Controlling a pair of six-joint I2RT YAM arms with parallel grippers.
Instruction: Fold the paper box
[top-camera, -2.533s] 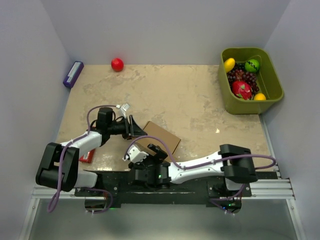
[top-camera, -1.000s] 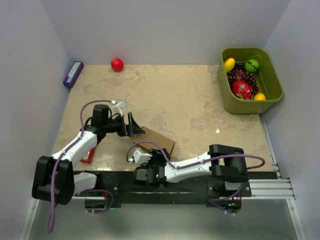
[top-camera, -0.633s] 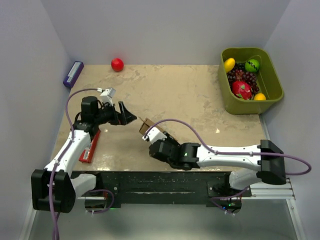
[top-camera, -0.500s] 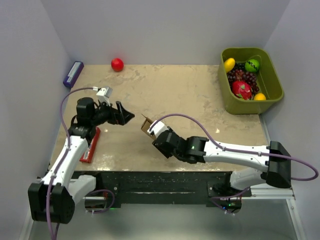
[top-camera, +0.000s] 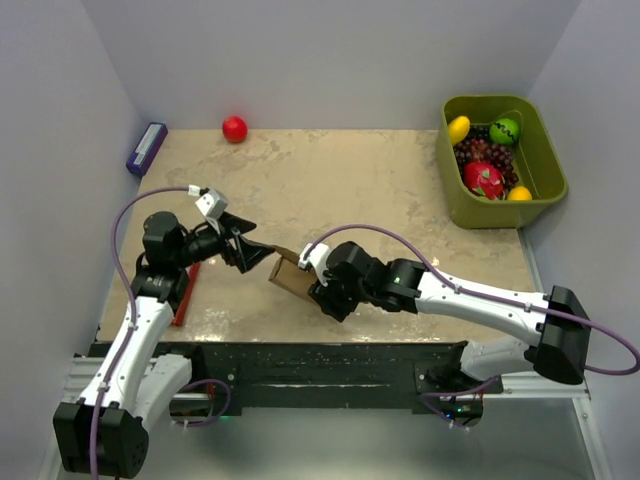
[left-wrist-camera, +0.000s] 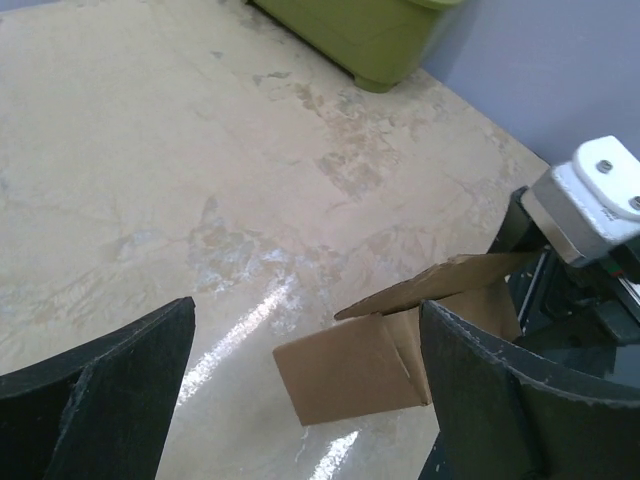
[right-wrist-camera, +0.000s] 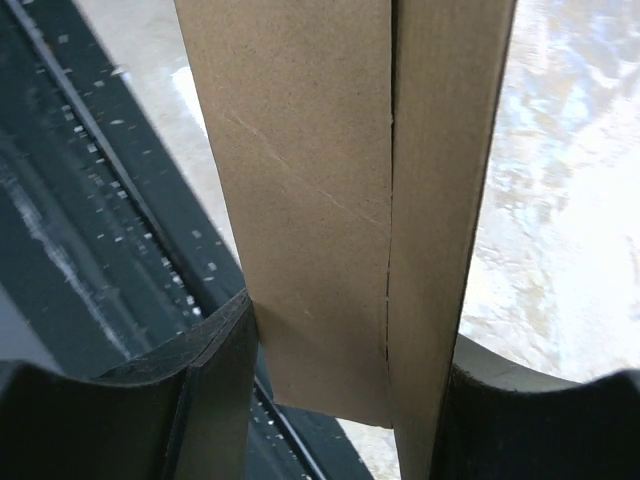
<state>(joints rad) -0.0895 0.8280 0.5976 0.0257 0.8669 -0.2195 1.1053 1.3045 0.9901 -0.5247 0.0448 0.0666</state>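
The paper box (top-camera: 288, 272) is a partly folded piece of plain brown cardboard, held off the table near the front middle. My right gripper (top-camera: 313, 284) is shut on it; in the right wrist view the cardboard (right-wrist-camera: 330, 190) stands pinched between both fingers of that gripper (right-wrist-camera: 350, 345). My left gripper (top-camera: 258, 248) is open just left of the box. In the left wrist view the box (left-wrist-camera: 365, 365) lies between and ahead of its spread fingers (left-wrist-camera: 110, 400), with one flap raised. The right wrist's white block shows behind it.
A green bin (top-camera: 548, 170) of fruit sits at the back right and also shows in the left wrist view (left-wrist-camera: 360, 40). A red ball (top-camera: 234, 128) and a small purple box (top-camera: 146, 148) lie at the back left. A flat red box (top-camera: 186, 292) lies under my left arm.
My right gripper has lifted the box from the front edge and turned it toward the left. My left gripper rose and pulled back slightly to the left, opening wider.
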